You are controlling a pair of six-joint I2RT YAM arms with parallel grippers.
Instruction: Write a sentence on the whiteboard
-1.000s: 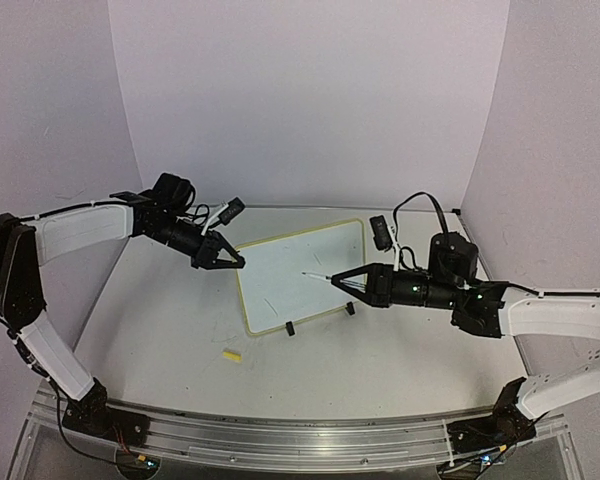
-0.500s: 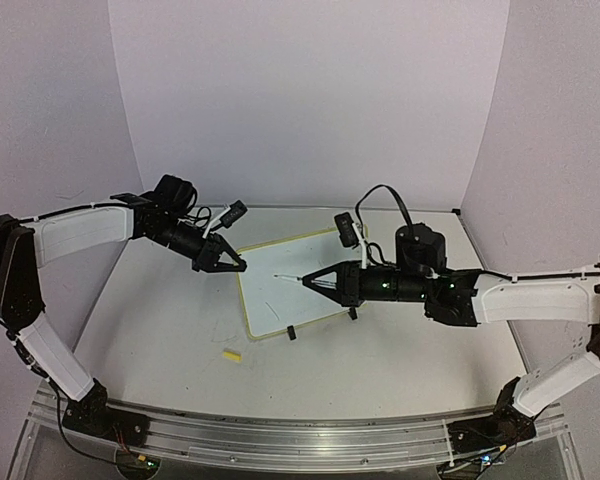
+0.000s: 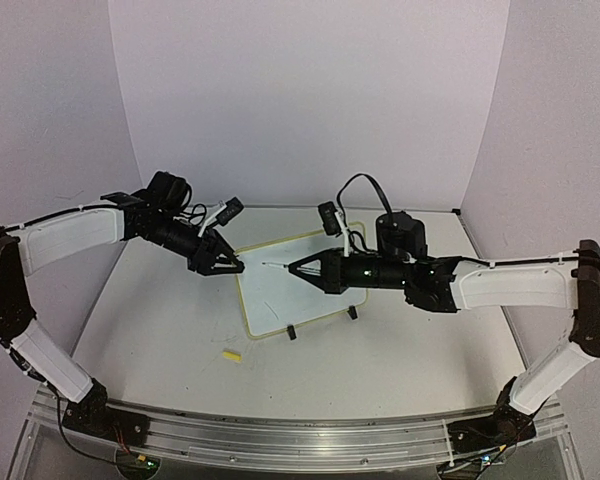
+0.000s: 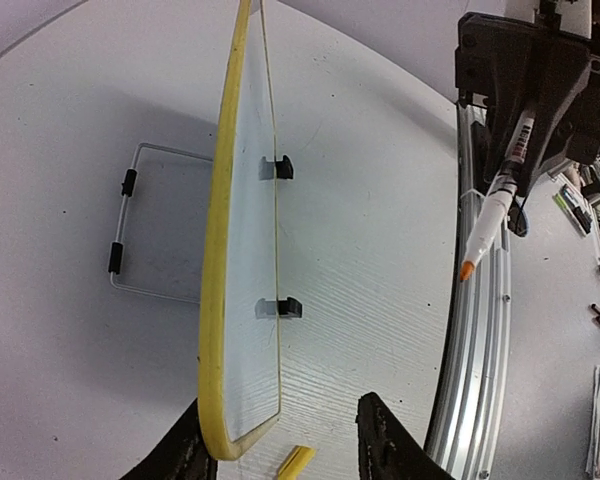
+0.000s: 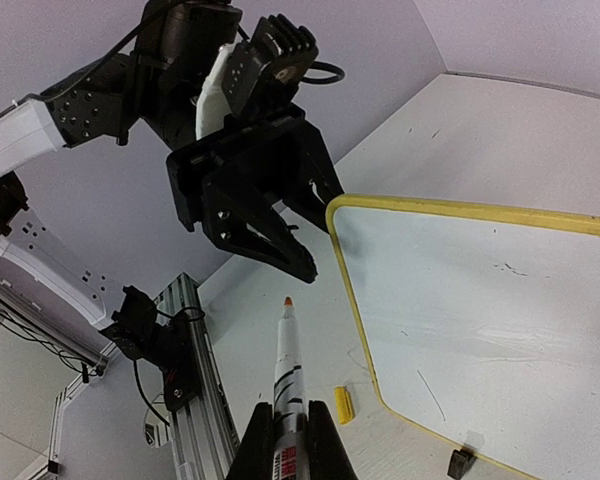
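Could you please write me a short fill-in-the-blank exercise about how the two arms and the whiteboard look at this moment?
1. The right gripper is shut on a ____ with an orange tip.
2. The whiteboard has a thin ____ rim.
3. The left gripper has its jaws ____, one finger on either side of the whiteboard's corner.

Missing words: marker; yellow; open.

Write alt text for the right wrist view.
The right gripper holds a white, orange-tipped marker pointing toward the left gripper, which stands open at the corner of the yellow-rimmed whiteboard. A small yellow piece lies on the table beside the marker.
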